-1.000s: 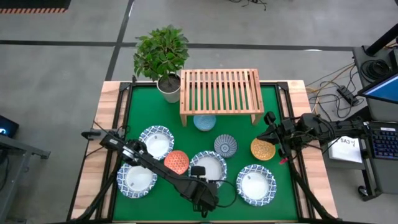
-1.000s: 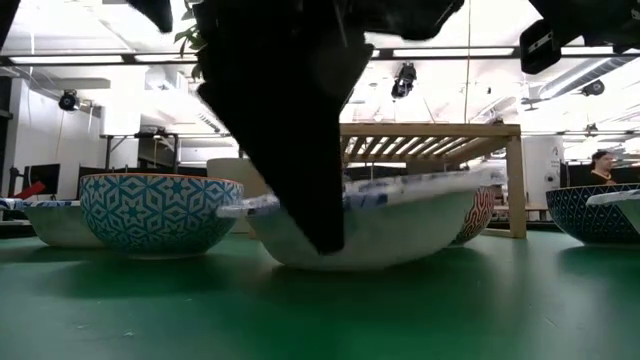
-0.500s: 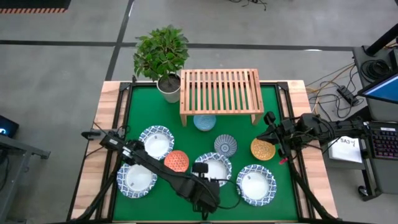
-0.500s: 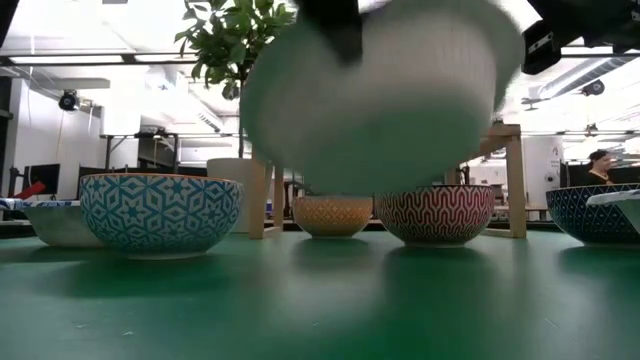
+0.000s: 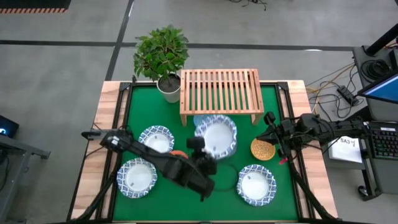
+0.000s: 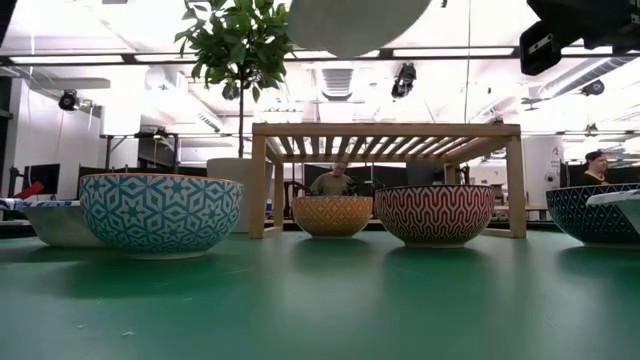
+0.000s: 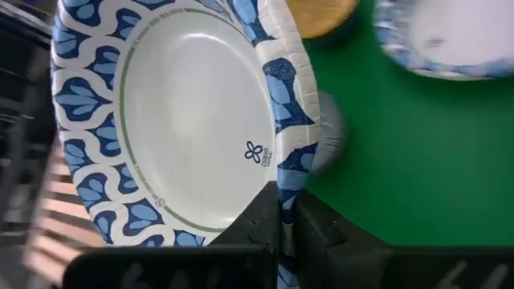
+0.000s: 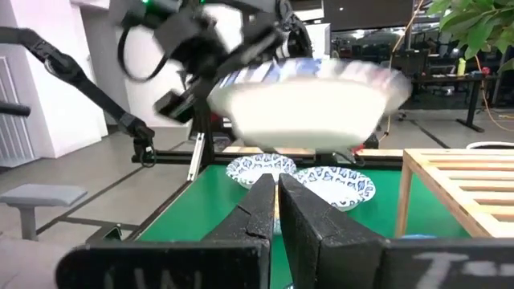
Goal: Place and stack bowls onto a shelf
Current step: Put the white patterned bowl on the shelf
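Observation:
My left gripper (image 5: 198,148) is shut on a wide white bowl (image 5: 216,135) with a blue patterned rim, held high over the green mat just in front of the light-wood shelf (image 5: 221,93). The low view shows only the bowl's underside (image 6: 360,22), above the shelf top (image 6: 385,130). Three more wide white bowls (image 5: 155,138) (image 5: 138,177) (image 5: 255,184) and a mustard bowl (image 5: 263,149) rest on their bases on the mat. The orange-red bowl (image 5: 178,153) peeks out beside my arm. My right gripper (image 8: 277,201) is shut at the table's right edge. My left gripper pinches the bowl's rim (image 7: 283,181) between its two fingers, one on the inner face and one on the outer wall. The fingers come slanting down from the table's near side. The bowl is lifted clear of the mat, open side up and roughly level (image 8: 309,100).
A potted plant (image 5: 163,56) stands at the shelf's far left corner. A pale blue bowl (image 5: 198,119) sits under the shelf's front edge, partly covered by the held bowl. Small patterned bowls (image 6: 160,212) (image 6: 437,213) line the mat in the low view. People show in the room behind.
My left gripper has risen from the near middle of the mat and gone toward the far edge and the shelf, carrying the wide white bowl. The bowl, first tipped with one side on the mat, now hangs lifted clear, above the shelf top's height.

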Action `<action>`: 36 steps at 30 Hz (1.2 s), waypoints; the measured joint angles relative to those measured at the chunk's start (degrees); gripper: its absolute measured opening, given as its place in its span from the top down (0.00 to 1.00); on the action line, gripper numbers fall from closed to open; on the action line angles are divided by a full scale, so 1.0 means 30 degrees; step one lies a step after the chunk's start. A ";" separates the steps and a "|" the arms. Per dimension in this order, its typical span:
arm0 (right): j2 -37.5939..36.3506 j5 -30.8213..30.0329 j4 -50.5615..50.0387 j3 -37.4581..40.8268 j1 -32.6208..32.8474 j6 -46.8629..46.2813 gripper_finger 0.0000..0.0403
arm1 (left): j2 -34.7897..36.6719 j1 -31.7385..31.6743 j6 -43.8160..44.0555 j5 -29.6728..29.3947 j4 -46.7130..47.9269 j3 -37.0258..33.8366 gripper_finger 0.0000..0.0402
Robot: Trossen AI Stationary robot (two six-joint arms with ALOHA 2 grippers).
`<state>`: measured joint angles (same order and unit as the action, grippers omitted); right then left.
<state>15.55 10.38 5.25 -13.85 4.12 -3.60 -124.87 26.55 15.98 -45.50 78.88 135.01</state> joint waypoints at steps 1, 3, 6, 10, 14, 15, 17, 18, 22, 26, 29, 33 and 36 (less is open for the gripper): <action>0.0000 -0.0003 -0.0097 0.0000 0.0000 0.0052 0.97 | 0.0086 -0.0340 -0.0581 -0.0159 0.0086 0.0027 1.00; 0.0007 -0.0011 -0.0158 0.0000 -0.0005 0.0069 0.97 | 0.0240 -0.1181 -0.1775 -0.0180 0.0285 -0.0081 1.00; 0.0002 -0.0018 -0.0161 0.0000 -0.0004 0.0070 0.97 | 0.0254 -0.2647 -0.3326 -0.0154 0.0947 -0.0097 1.00; 0.0007 -0.0018 -0.0180 0.0000 -0.0007 0.0076 0.97 | 0.0296 -0.4767 -0.5200 0.0467 0.1736 -0.0103 1.00; 0.0007 -0.0011 -0.0281 0.0000 -0.0002 0.0076 0.97 | 0.0303 -0.6792 -0.7057 0.1596 0.1905 -0.0104 1.00; 0.0006 -0.0011 -0.0318 0.0000 0.0000 0.0070 0.97 | 0.0303 -0.7259 -0.7405 0.2029 0.1899 -0.0104 1.00; 0.0004 -0.0011 -0.0540 0.0000 -0.0003 0.0069 0.97 | 0.0303 -0.8133 -0.7763 0.2648 0.1908 -0.0128 1.00; 0.0004 -0.0011 -0.0759 0.0000 -0.0004 0.0069 0.97 | 0.0303 -0.8555 -0.7860 0.2788 0.1922 -0.0133 1.00; 0.0007 -0.0025 -0.1577 0.0000 0.0000 -0.0084 0.97 | 0.0303 -0.9893 -0.8470 0.3048 0.1954 -0.0133 1.00; 0.0007 -0.0040 -0.1853 0.0000 0.0000 -0.0419 0.97 | 0.0303 -1.0843 -0.9017 0.4054 0.1949 -0.0134 1.00; 0.0007 -0.0040 -0.1833 0.0000 0.0000 -0.0602 0.97 | 0.0303 -1.1430 -0.8919 0.4564 0.1929 -0.0155 1.00; 0.0007 -0.0040 -0.1833 0.0000 -0.0007 -0.0638 0.97 | 0.0303 -1.1997 -0.8773 0.4553 0.1885 -0.0155 0.98; 0.0007 -0.0039 -0.1834 0.0000 0.0000 -0.0645 0.97 | 0.0303 -1.2180 -0.9005 0.4548 0.1765 -0.0155 0.94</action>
<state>15.57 10.26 -0.25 -13.85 4.12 -5.54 -123.96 -9.99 -11.03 -31.86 84.17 134.54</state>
